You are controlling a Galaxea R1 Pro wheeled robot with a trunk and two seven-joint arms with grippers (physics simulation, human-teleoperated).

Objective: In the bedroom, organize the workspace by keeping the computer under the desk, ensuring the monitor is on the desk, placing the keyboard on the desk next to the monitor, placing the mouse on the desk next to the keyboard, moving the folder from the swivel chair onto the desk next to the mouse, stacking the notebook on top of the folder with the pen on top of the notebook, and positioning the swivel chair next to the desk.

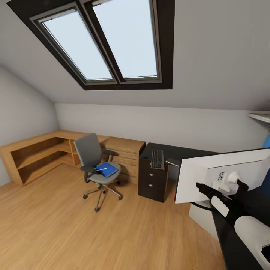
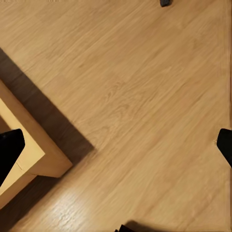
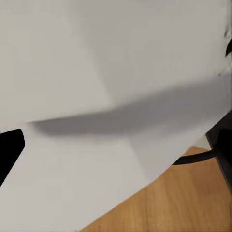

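And here's the right hand (image 1: 220, 186) up against the pale back of the monitor (image 1: 210, 174), fingers at the mount bracket, the wide screen standing on the black bench at the right; the hand is open, not holding the panel. Holding it from behind by the bracket would make sense: that's the stiffest spot on a thin, wide panel, and it leaves the foot clear. In the right wrist view the monitor's white back (image 3: 96, 96) looms close, with wooden floor (image 3: 183, 203) below it. The black bench (image 1: 168, 153) sits just ahead, its silver-knobbed drawers (image 1: 150, 182) facing the room, and the keyboard (image 1: 157, 159) already lies on top, where the screen stands too. Over to the left, the swivel chair (image 1: 97, 161) stands well apart from the bench, in front of the light wooden low cabinets (image 1: 41, 153), with the blue folder (image 1: 107, 169) resting on its seat and something thin and pale lying across it. The left hand (image 2: 116, 140) hangs spread wide and empty, dark fingertips (image 2: 9, 150) at the edges of the frame, over bare floor (image 2: 140, 96) and a cabinet corner (image 2: 38, 159). Plenty left to do, I'd say.
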